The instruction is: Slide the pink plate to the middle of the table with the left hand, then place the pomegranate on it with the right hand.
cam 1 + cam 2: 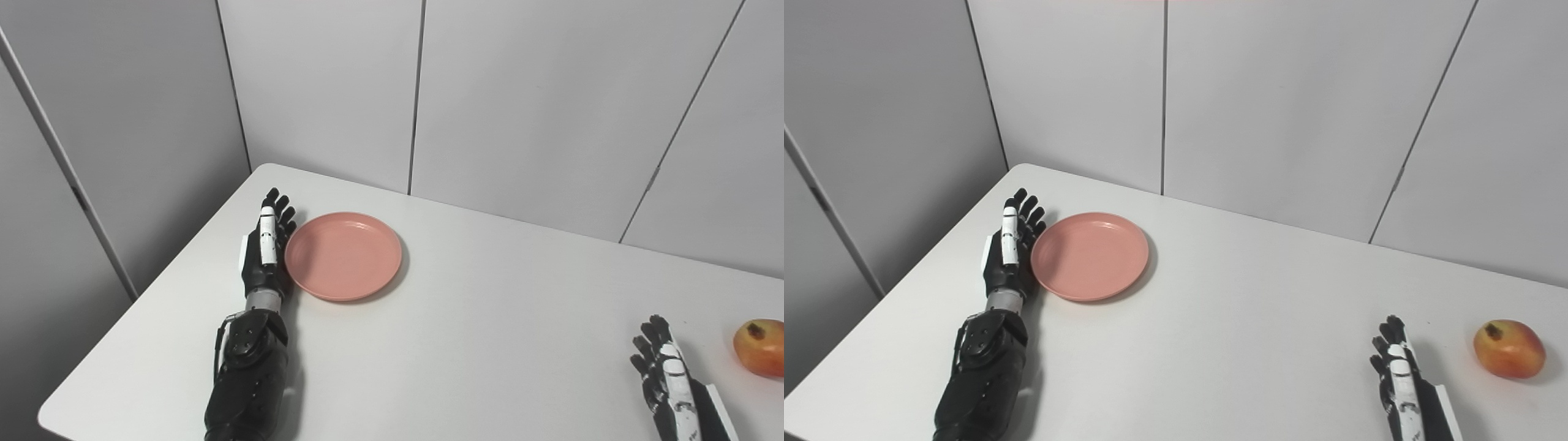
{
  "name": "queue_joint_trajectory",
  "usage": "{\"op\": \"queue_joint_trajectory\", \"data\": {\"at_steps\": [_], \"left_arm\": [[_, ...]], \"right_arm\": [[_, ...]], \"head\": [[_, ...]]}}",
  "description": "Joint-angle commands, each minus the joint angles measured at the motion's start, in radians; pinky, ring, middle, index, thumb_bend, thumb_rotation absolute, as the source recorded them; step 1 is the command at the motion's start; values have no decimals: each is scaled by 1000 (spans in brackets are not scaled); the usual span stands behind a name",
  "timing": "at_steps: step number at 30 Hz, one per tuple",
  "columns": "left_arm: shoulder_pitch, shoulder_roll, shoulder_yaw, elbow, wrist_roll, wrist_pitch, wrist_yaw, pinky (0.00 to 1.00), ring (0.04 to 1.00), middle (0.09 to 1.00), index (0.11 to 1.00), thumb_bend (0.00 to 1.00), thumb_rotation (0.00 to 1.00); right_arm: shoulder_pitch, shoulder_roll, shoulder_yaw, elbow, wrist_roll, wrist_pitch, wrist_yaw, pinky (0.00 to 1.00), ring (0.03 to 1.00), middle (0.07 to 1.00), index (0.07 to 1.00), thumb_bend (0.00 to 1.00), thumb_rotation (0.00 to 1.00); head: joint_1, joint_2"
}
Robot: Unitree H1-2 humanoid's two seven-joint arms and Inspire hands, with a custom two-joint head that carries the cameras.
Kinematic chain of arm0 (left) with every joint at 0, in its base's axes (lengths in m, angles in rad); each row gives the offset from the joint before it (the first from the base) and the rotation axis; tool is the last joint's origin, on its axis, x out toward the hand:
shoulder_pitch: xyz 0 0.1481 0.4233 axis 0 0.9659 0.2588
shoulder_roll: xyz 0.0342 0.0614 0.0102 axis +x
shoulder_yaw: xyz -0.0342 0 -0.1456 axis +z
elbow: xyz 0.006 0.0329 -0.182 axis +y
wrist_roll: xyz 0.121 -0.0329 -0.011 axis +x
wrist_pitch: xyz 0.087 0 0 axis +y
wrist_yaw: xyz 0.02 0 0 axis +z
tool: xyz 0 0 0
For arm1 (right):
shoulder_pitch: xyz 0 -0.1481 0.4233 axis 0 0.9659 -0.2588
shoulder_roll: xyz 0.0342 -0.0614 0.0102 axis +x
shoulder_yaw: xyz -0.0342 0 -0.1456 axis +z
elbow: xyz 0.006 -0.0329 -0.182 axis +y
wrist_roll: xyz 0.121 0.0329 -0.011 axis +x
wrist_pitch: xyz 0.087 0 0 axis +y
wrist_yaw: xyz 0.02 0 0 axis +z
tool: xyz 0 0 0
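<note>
Pink plate [343,255] on left part of white bench [490,318], near far edge. Left hand [265,245] edge-on against plate's left rim, fingers straight, holding nothing. Right hand [1399,376] near front, fingers spread, empty. Pomegranate [1509,348] just right of it, apart.

Pink plate by the left robot hand on a white worktop

The left robot hand [267,245] lies edge-up on the worktop [478,331], fingers stretched out and apart, its palm side touching the left rim of the empty pink plate [343,255]. The right robot hand [667,373] rests near the lower right corner, fingers spread, holding nothing. The pomegranate [761,347] sits just to its right, cut by the picture's edge, not touching the hand.
</note>
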Motion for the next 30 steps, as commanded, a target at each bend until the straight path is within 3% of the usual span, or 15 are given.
{"op": "queue_joint_trajectory", "data": {"at_steps": [1, 13, 17, 30], "left_arm": [[12, -28, -19, -13, 7, 50, 3, 947, 941, 953, 932, 397, 1000], [31, -98, -82, -128, 46, 169, 10, 924, 919, 932, 920, 396, 1000], [33, -103, -109, -121, 53, 169, -19, 953, 940, 952, 941, 393, 1000], [29, -152, -194, -93, 118, 190, -37, 899, 909, 924, 914, 409, 1000]], "right_arm": [[-19, -3, -4, -30, 10, -9, 6, 1000, 996, 1000, 1000, 139, 1000], [-20, -4, 5, -19, -6, -28, 5, 1000, 994, 1000, 1000, 152, 1000], [-20, -2, 5, -18, -16, -32, 1, 1000, 985, 998, 994, 150, 1000], [-21, 12, 4, -17, -28, -37, -7, 994, 975, 990, 987, 150, 1000]], "head": [[1, 1], [-13, 5], [-15, 6], [-51, 20]]}}
